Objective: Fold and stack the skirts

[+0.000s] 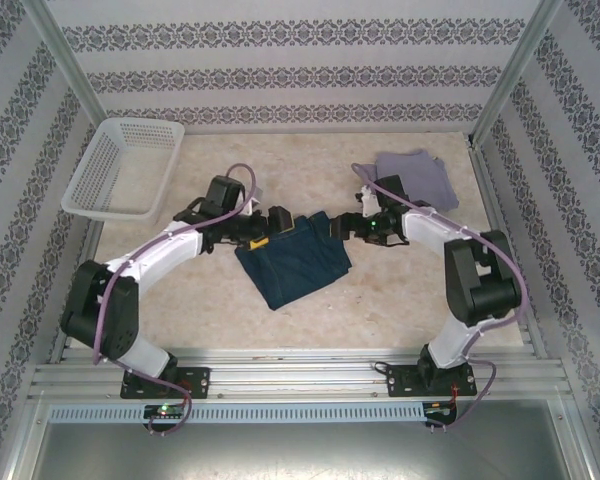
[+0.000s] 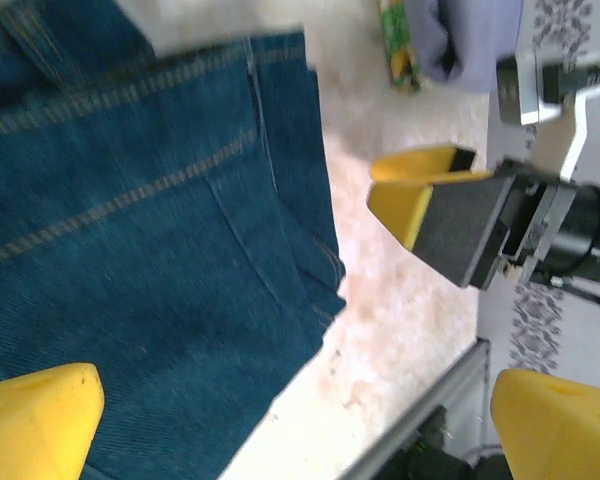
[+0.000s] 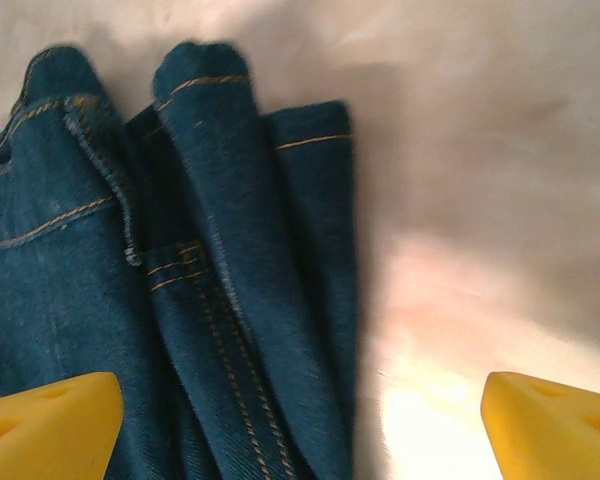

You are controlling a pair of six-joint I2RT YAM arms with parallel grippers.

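The dark blue denim skirt (image 1: 292, 260) lies partly folded in the middle of the table. My left gripper (image 1: 268, 232) is open at its far left corner; in the left wrist view its jaws (image 2: 295, 430) stand wide over the denim's (image 2: 150, 250) edge and bare table. My right gripper (image 1: 340, 228) is open at the far right corner, with its jaws (image 3: 300, 430) spanning the bunched denim folds (image 3: 180, 280). The grey-lavender skirt (image 1: 415, 178) lies folded at the back right. A strip of yellow-green printed skirt (image 2: 400, 45) shows beside the grey cloth (image 2: 470, 40).
A white lattice basket (image 1: 125, 165) stands at the back left corner. My right gripper's yellow fingers (image 2: 415, 195) appear close to the denim in the left wrist view. Patterned walls and metal posts enclose the table, and a metal rail (image 1: 300, 375) runs along its near edge.
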